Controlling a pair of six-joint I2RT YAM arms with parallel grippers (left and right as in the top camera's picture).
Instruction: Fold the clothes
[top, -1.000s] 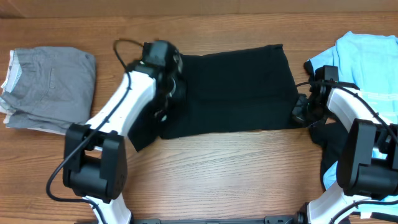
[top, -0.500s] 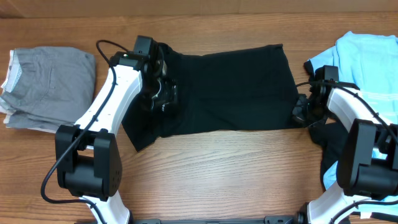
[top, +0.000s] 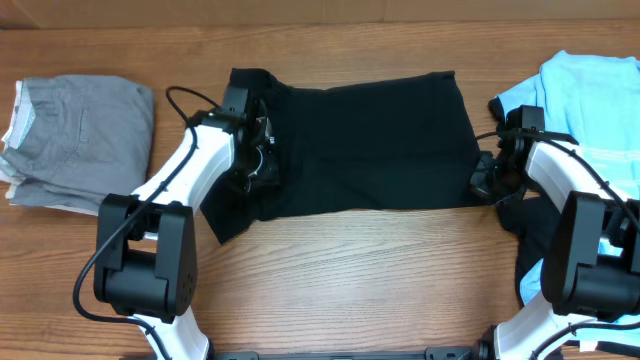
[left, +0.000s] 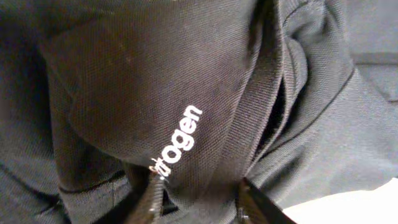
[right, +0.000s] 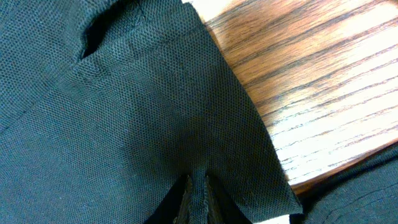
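The black tee (top: 370, 140) lies spread across the middle of the table, with its left part bunched in folds. My left gripper (top: 258, 150) sits over that bunched left side. In the left wrist view its fingers (left: 199, 202) stand apart with a fold of the black tee (left: 124, 81) between them, and small white lettering (left: 180, 140) shows just above. My right gripper (top: 487, 180) is at the tee's right edge. In the right wrist view the gripper (right: 198, 186) is shut, pinching a ridge of the black tee (right: 124, 112). The light blue tee (top: 590, 100) lies at the far right.
A folded grey garment (top: 85, 135) lies at the far left. More dark cloth (top: 535, 235) lies under my right arm near the right edge. The wooden table (top: 350, 270) runs bare along the front, and also shows in the right wrist view (right: 311, 74).
My left gripper swung left and back with the tee's left part, then came forward and lower; the tee's back left corner now lies flat. The right arm has not moved.
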